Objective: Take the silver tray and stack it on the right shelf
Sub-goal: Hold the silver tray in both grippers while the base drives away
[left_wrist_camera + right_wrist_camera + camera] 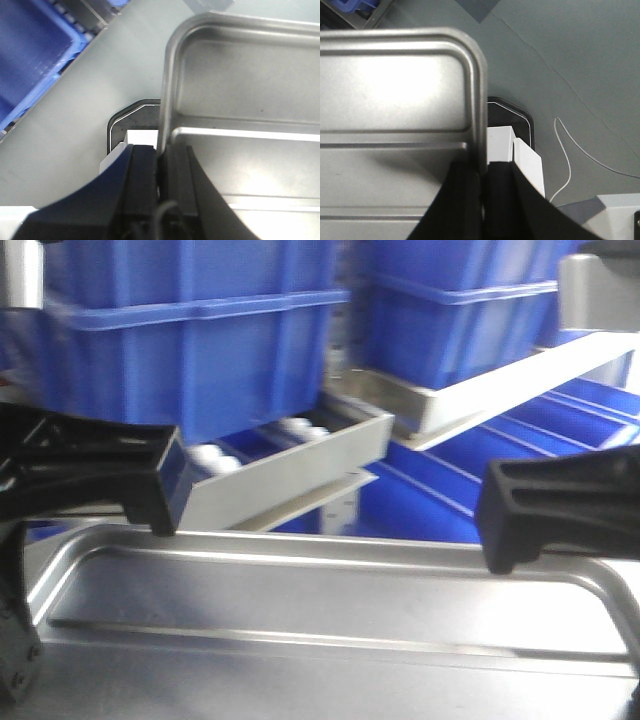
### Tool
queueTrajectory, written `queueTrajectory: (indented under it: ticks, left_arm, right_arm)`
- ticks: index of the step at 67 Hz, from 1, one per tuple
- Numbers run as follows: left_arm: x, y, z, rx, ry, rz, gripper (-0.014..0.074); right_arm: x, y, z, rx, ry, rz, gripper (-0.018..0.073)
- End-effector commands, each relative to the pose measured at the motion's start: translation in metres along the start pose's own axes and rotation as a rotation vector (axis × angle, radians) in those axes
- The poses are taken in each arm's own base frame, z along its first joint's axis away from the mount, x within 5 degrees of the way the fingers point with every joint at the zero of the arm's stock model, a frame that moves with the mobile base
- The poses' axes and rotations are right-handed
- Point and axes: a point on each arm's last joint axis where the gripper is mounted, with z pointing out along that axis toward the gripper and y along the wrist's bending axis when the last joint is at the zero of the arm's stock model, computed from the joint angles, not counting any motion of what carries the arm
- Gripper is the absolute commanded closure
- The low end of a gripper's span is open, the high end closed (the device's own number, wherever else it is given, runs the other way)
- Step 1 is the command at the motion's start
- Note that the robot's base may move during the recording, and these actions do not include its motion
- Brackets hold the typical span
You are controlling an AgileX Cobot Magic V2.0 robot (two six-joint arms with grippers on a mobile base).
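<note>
The silver tray (330, 610) fills the lower front view, held level in the air, its two long ridges showing. My left gripper (161, 150) is shut on the rim of the tray's left short side (166, 90). My right gripper (482, 167) is shut on the rim of its right short side (479, 100). In the front view the left gripper (150, 485) and the right gripper (510, 515) stand over the tray's far corners. A steel flow-rack shelf with pale rollers (290, 455) lies just beyond the tray.
Blue bins (200, 330) sit on the roller shelves; a second one (460, 310) sits on a steel level to the right. Lower blue bins (540, 440) lie behind. Grey floor (570, 60) with a thin white cable (580, 145) is below the tray.
</note>
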Motion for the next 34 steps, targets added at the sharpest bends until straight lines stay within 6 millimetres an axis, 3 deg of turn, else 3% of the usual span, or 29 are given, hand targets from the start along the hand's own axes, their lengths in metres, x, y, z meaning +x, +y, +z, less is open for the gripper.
queueTrajectory:
  ticks: [1, 34]
  left_arm:
    - [-0.004, 0.005, -0.011, -0.036, -0.031, 0.004, 0.0697]
    - [-0.004, 0.005, -0.011, -0.036, -0.031, 0.004, 0.0697]
  right_arm:
    - [-0.003, -0.008, -0.01, 0.062, -0.021, -0.007, 0.0489]
    - [0.0, -0.023, -0.012, 0.238, 0.018, -0.004, 0.0489]
